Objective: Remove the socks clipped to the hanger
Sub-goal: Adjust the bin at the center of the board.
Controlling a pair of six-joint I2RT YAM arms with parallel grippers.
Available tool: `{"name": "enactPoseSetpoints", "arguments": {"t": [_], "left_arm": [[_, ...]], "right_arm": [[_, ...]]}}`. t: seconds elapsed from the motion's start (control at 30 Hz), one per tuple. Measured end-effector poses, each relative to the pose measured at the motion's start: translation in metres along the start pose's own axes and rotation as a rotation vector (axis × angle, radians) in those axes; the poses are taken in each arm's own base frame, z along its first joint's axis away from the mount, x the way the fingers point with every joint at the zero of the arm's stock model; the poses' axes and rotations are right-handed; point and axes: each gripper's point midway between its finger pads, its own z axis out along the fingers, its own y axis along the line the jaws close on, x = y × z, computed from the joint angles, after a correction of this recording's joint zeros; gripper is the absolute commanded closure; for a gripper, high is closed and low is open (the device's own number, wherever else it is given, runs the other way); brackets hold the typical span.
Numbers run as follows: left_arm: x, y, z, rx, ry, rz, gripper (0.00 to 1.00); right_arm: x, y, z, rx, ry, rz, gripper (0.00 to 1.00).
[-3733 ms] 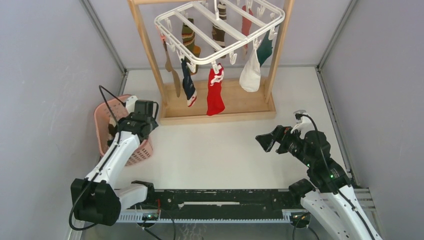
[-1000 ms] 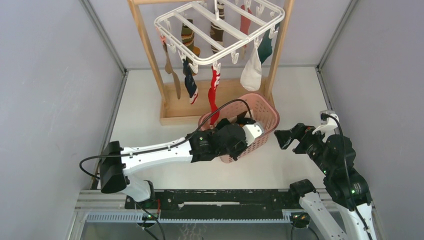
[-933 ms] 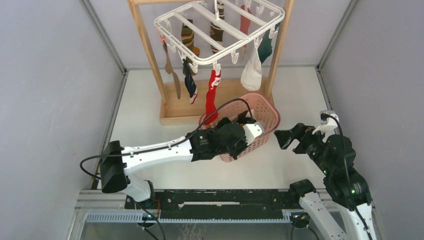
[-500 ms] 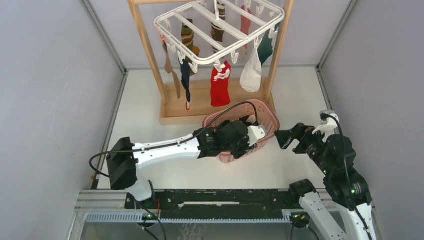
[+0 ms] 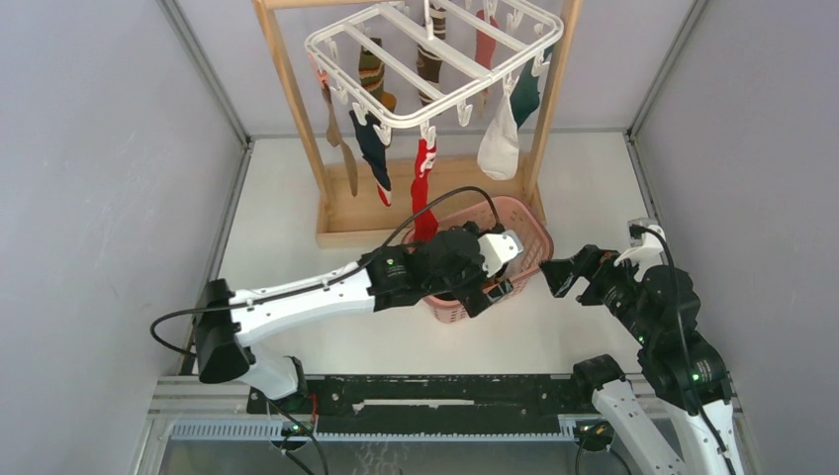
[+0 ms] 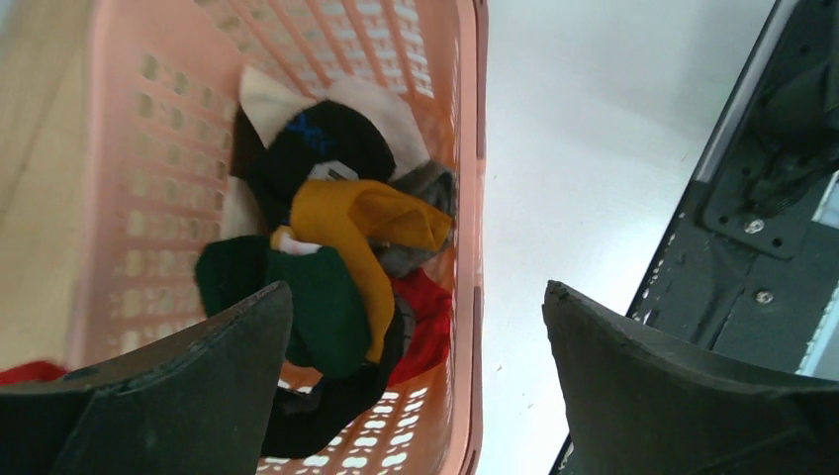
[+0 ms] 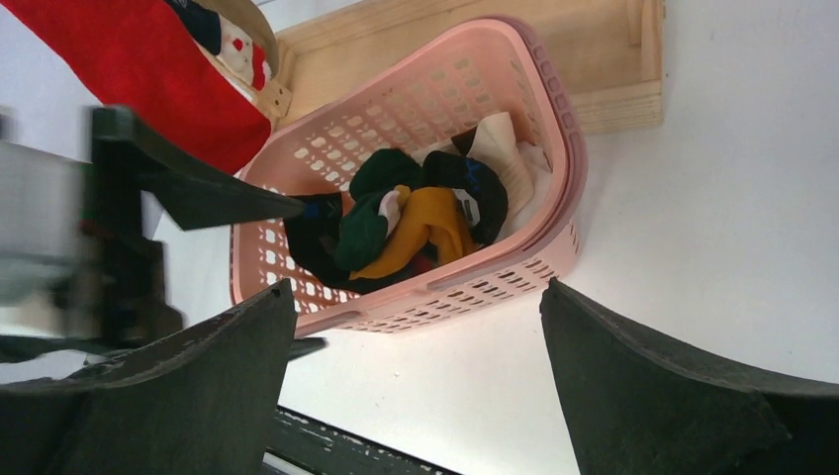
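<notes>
- My left claw [image 6: 418, 289] was spread wide above the pink basket [image 6: 478, 148], gripping nothing; a blue mark on a black sock [image 6: 326, 148] inside was too blurred to read.
- My right claw [image 7: 416, 287] gaped too, just beside the basket.
- Red, navy, white and teal socks [image 5: 423, 188] hung clipped to the white hanger [image 5: 416, 121] within the wooden frame [image 5: 297, 109].

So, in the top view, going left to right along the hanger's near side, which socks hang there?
Tan sock → navy sock → red sock → white sock → teal sock.
</notes>
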Motion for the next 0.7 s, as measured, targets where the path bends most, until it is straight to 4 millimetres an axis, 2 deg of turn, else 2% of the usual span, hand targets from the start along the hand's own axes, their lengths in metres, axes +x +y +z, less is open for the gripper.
{"name": "enactPoseSetpoints", "arguments": {"t": [0.17, 0.4, 0.57, 0.63, 0.7], "left_arm": [[-0.034, 0.000, -0.035, -0.033, -0.097, -0.010, 0.00], [-0.048, -0.002, -0.086, -0.088, -0.182, -0.103, 0.00], [-0.042, 0.005, -0.130, -0.145, -0.252, -0.257, 0.00], [-0.031, 0.009, -0.141, -0.169, -0.266, -0.322, 0.00], [-0.011, 0.013, -0.148, -0.194, -0.262, -0.385, 0.00]], "right_arm": [[0.017, -0.004, 0.009, -0.003, 0.053, 0.007, 0.00], [0.041, -0.007, 0.023, -0.029, 0.123, 0.042, 0.00], [0.055, -0.008, 0.031, -0.044, 0.160, 0.075, 0.00], [0.058, -0.007, 0.032, -0.052, 0.166, 0.087, 0.00], [0.061, -0.006, 0.031, -0.063, 0.167, 0.101, 0.00]]}}
